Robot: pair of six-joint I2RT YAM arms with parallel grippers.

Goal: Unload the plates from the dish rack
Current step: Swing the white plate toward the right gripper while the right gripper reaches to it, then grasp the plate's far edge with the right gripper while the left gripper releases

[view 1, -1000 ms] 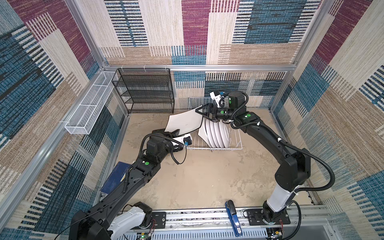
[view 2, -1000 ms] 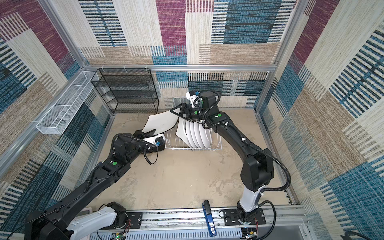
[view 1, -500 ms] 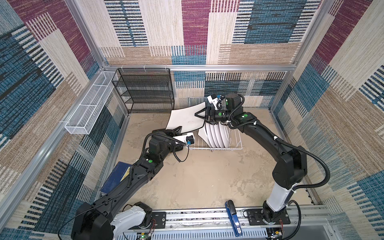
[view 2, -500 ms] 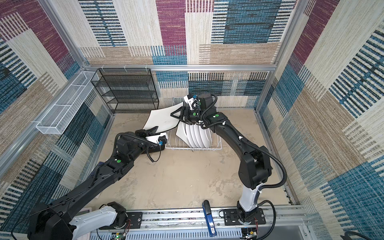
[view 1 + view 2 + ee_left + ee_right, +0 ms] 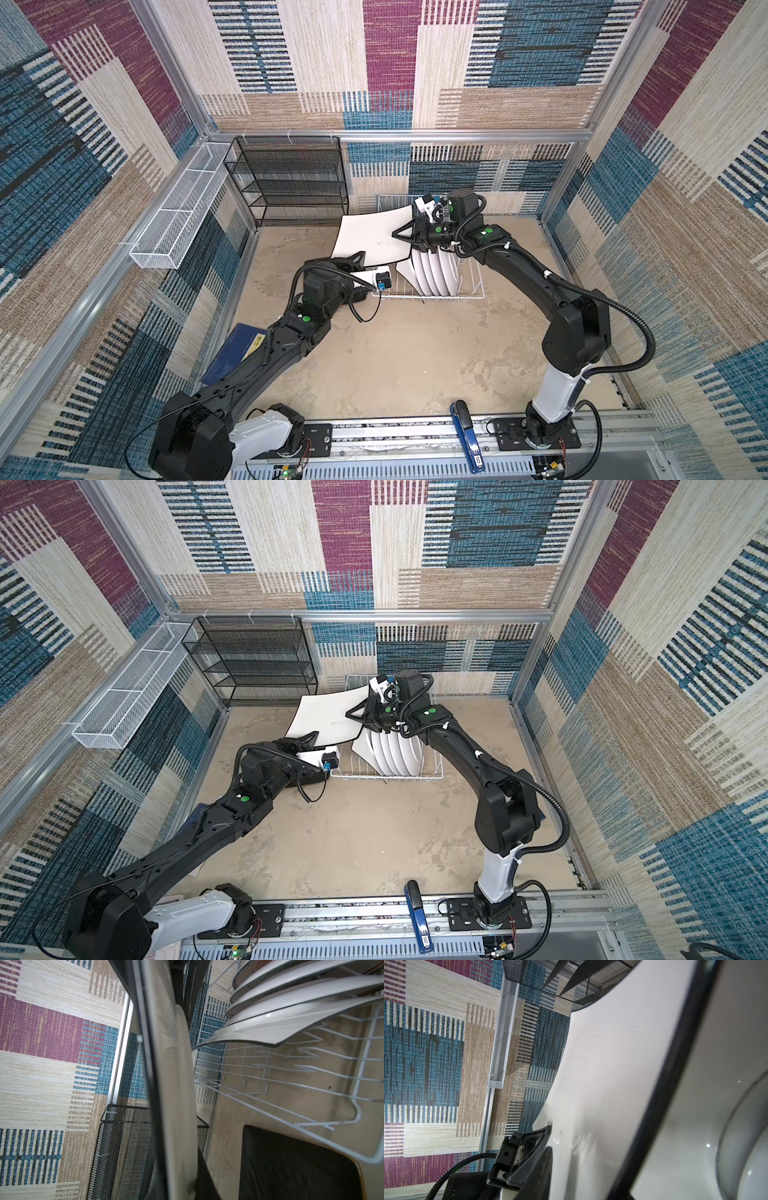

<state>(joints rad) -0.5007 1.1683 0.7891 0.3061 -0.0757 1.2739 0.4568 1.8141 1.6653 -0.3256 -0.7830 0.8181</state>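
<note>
Since a second ago the right hand [image 5: 401, 237] has come in over the right edge of the square plate [image 5: 370, 239] and its jaws have drawn closer together, while the left arm has barely shifted. The left hand [image 5: 358, 258] is clamped on the plate's near left corner. Whether the right hand's jaws have actually bitten on the edge I cannot tell. The plate hangs tilted in the air, face up, clear of the rack [image 5: 471, 291] and over its left end, in front of the black mesh shelf [image 5: 291, 187]. The other plates [image 5: 432, 270] stand on edge between the tines, leaning together. The square plate looks rigid and glazed: a glossy white face, a thin black rim, gently upswept corners. I judge it fairly heavy, slick and easy to chip. A pinch at one corner leaves a long lever, so it could twist or slide out. A second hold on the opposite rim, set well in past the black edge, should steady it. The rack is thin white coated wire that could snag a rim. The tabletop [image 5: 415, 353] is matte, mottled beige and hard, so the plate should be set down flat and gently.
</note>
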